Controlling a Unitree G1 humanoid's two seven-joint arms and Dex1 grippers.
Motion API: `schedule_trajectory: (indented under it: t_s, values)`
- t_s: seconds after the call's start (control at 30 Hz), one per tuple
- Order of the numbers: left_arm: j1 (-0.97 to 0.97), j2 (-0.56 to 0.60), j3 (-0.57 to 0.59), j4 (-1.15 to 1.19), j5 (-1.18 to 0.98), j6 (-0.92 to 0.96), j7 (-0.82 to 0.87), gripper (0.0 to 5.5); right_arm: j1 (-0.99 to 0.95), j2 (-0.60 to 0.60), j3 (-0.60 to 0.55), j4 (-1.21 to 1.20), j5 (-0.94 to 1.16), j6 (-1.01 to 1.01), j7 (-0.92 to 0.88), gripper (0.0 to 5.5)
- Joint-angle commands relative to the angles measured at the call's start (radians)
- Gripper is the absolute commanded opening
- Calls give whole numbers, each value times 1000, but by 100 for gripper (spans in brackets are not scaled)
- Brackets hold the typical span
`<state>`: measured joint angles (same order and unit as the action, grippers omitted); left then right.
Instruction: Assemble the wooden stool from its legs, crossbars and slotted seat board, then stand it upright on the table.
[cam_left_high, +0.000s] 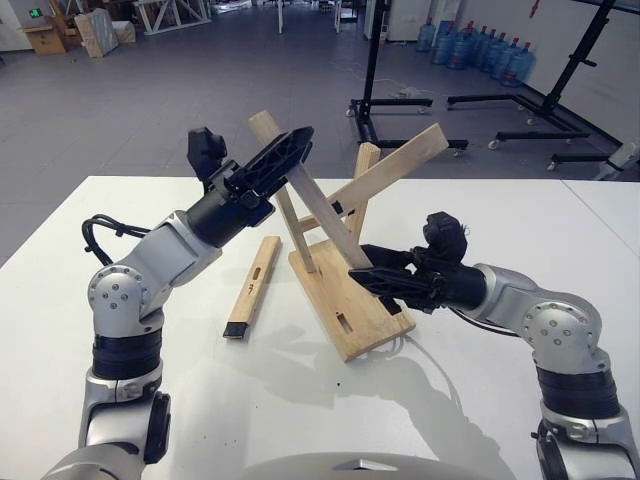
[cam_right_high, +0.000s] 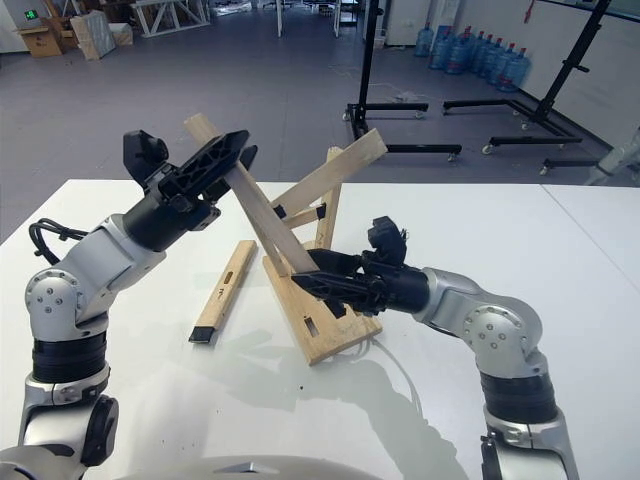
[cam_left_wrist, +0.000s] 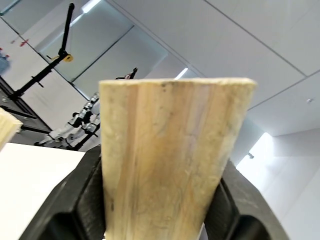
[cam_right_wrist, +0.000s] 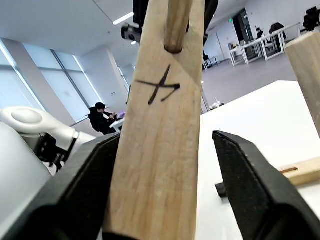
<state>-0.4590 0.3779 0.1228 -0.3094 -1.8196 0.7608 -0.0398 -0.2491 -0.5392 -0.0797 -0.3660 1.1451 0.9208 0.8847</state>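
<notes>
- Head camera, the count: one white table (cam_left_high: 200, 400) and one slotted seat board (cam_left_high: 355, 315) lying on it near the middle, tipped slightly. Four wooden bars appear to cross above the board, though where they overlap I cannot separate them for certain. One loose leg (cam_left_high: 252, 285) lies flat on the table just to the board's left, apart from it.
- Head camera, the arms: the left arm has its elbow low and its forearm slanting up toward the centre. The left gripper (cam_left_high: 295, 145) is high above the table, clamped on the upper part of a slanting leg (cam_left_high: 325, 215). The right forearm lies low and almost level. The right gripper (cam_left_high: 368, 273) sits at that same leg's lower end, well above the seat board.
- Left wrist camera: the leg's flat face stands between two black fingers (cam_left_wrist: 80, 195), both pressed against its sides.
- Right wrist camera: the leg, bearing a hand-drawn mark (cam_right_wrist: 157, 90), rests against one finger, while the other finger (cam_right_wrist: 250, 185) stands clear of it, so these jaws are parted around the wood.
</notes>
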Motion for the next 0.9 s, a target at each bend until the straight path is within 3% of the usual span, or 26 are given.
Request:
schedule_trajectory:
  t_s: [0.03, 0.2, 0.27, 0.43, 0.53, 0.63, 0.73, 0.9]
  values:
    - [8, 16, 11, -10, 50, 5, -25, 214, 29, -49, 7, -2, -66, -21, 23, 384]
    - [12, 69, 16, -47, 186, 15, -86, 206, 12, -199, -134, 124, -160, -90, 77, 470]
    - [11, 109, 6, -77, 279, 20, -127, 205, -22, -258, -132, 211, -271, -155, 85, 509]
    - [27, 172, -18, -133, 491, 4, -219, 204, -55, -293, 79, 393, -674, -390, 24, 540]
    - [53, 145, -37, -152, 567, -20, -249, 204, -46, -240, 270, 538, -951, -563, -62, 540]
    - [79, 114, -41, -166, 598, -34, -265, 204, -44, -207, 371, 654, -1103, -674, -96, 540]
    - [105, 91, -39, -180, 605, -35, -282, 204, -27, -176, 423, 709, -1171, -741, -88, 540]
    - [88, 151, -9, -170, 598, -1, -378, 204, 23, -117, 413, 560, -1112, -673, -47, 540]
